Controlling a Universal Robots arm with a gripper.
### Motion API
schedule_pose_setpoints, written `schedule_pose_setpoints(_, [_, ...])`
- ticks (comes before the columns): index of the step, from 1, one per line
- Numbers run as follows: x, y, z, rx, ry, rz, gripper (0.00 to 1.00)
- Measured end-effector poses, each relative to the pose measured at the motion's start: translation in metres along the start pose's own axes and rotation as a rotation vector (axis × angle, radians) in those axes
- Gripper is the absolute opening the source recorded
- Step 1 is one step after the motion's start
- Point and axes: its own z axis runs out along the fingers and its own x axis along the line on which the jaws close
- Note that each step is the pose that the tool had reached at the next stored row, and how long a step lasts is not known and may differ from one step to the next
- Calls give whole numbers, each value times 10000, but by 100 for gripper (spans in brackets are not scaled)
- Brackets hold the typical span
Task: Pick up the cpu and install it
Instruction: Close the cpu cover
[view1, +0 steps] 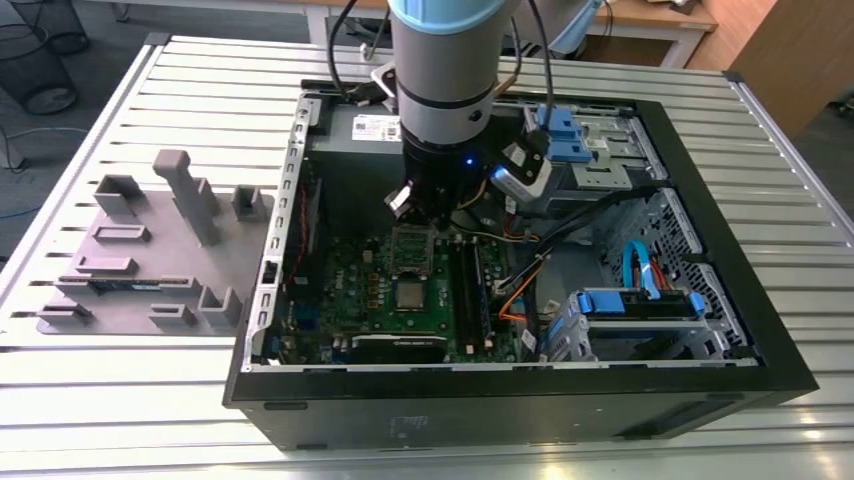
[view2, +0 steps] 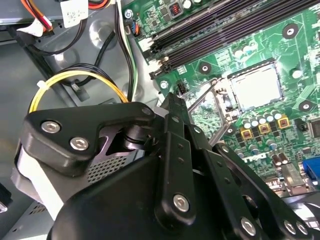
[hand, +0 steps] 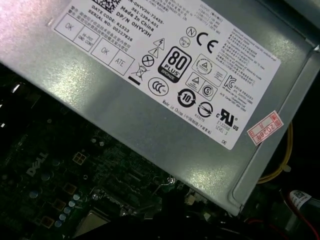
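One arm (view1: 447, 60), one computer case (view1: 534, 405), one motherboard (view1: 358, 282), one power-supply box (hand: 150, 117).

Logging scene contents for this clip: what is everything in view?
slatted table: one, silver-grey, under everything
computer case: one, black, open, on the table
motherboard: one, green, inside the case
cpu: one, silvery, in the motherboard's socket
power supply: one, grey, inside the case
drive caddies: two, blue, the exterior view's right of the case
parts fixture: one, grey, on the table
robot arm: one, grey, reaching into the case
gripper: one, black, above the motherboard
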Motion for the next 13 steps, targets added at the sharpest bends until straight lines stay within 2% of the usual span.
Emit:
schedule_pose_setpoints(5, [20, -31, -35, 27, -44, -6, 11])
schedule_pose_setpoints(13, [69, -95, -77, 92, -148, -23, 11])
